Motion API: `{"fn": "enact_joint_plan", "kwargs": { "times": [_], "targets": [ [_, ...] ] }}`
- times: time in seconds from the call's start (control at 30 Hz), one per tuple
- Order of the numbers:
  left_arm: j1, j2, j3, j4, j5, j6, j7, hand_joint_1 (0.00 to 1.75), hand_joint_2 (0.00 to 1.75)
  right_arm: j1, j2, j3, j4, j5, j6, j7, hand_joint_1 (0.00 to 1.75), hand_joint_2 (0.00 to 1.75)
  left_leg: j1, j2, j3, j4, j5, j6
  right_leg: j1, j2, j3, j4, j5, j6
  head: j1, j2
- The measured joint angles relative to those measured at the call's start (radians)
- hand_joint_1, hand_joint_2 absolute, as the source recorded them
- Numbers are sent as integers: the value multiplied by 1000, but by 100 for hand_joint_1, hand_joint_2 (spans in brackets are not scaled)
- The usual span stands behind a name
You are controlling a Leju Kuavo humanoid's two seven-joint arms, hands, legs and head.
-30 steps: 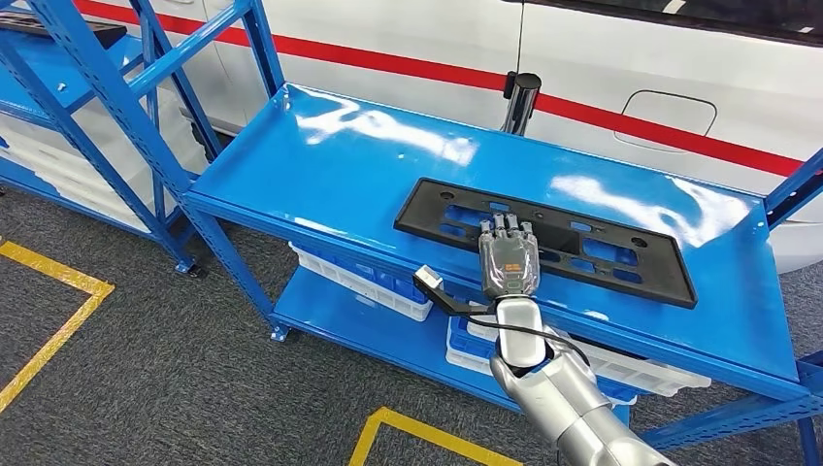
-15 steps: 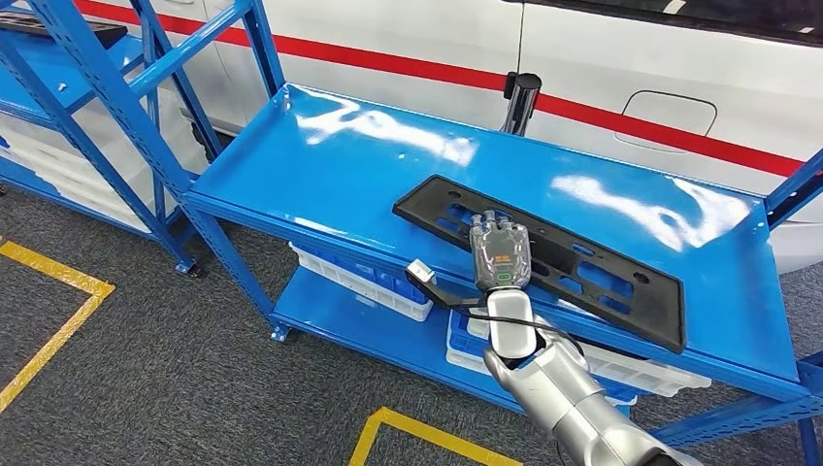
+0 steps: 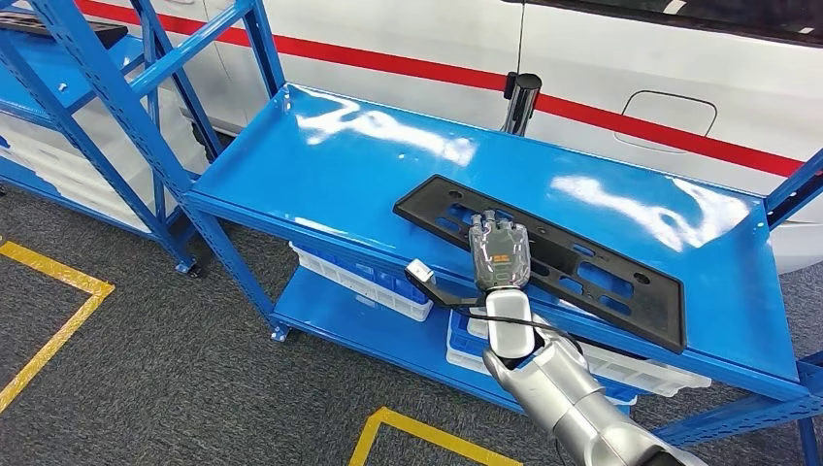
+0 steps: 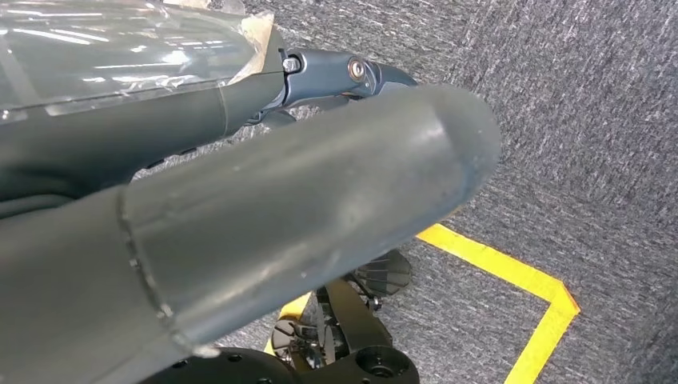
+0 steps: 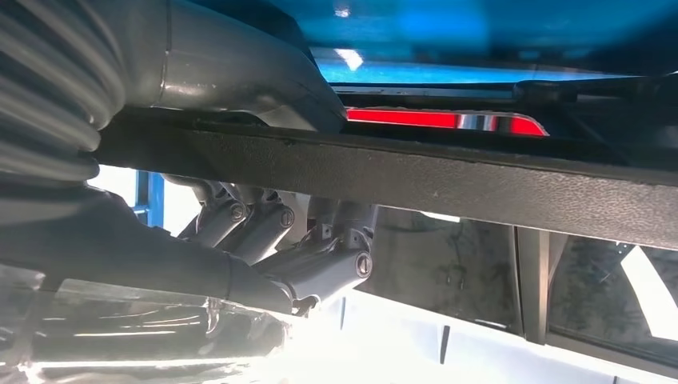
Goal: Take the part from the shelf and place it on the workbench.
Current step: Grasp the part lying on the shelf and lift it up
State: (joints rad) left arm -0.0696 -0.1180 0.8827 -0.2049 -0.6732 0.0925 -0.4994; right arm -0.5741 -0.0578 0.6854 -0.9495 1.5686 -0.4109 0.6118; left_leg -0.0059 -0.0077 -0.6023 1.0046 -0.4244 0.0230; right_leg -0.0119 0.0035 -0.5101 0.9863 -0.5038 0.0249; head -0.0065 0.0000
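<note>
Since the right hand (image 3: 499,254) looks clamped on the black plastic frame's (image 3: 582,262) near edge, expect it stiff, light, probably tippy lengthwise.

right hand (image 3: 499,254) grips the black part (image 3: 568,260) — one end raised off the blue shelf (image 3: 320,165).

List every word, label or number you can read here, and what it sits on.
No text can be read in these pictures.
Right hand: a small orange patch on its back, too small to read.
Black part: no lettering visible.
White car: a red stripe, no lettering.
Floor: yellow lines, no words.
</note>
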Motion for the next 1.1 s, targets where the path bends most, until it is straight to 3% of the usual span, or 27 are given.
{"fn": "enact_joint_plan", "kwargs": {
  "times": [0.23,0.5,0.67,0.93,1.03,1.1],
  "targets": [
    [0,0,0,0,-4,1,0,0,0,-4,-19,22,-7,0,-41,51,175,175,0,0,0,0,0,0,0,0,0,0,0,0,0,0],
    [0,-1,0,0,-22,2,-4,0,0,-81,-140,54,-101,0,-207,85,175,175,-1,0,-1,1,0,0,-1,0,0,0,0,0,0,0],
    [-1,-2,0,0,-34,2,-6,0,0,-156,-210,65,-191,0,-242,86,175,175,-1,0,-1,1,0,1,-1,0,0,0,0,0,0,0],
    [-2,-8,0,0,-39,5,-5,0,0,-237,-252,82,-313,0,-274,79,175,175,-1,0,-1,1,0,1,0,0,0,0,0,0,0,0],
    [-1,-11,0,0,-39,10,-5,0,0,-223,-236,67,-389,-17,-274,-12,175,175,0,0,-1,0,0,1,1,0,0,0,0,0,0,0],
    [-1,-12,0,0,-37,15,-6,0,0,-176,-176,1,-451,-97,-274,-211,175,175,0,0,-1,0,0,1,2,0,0,0,0,0,0,0]
  ]
}}
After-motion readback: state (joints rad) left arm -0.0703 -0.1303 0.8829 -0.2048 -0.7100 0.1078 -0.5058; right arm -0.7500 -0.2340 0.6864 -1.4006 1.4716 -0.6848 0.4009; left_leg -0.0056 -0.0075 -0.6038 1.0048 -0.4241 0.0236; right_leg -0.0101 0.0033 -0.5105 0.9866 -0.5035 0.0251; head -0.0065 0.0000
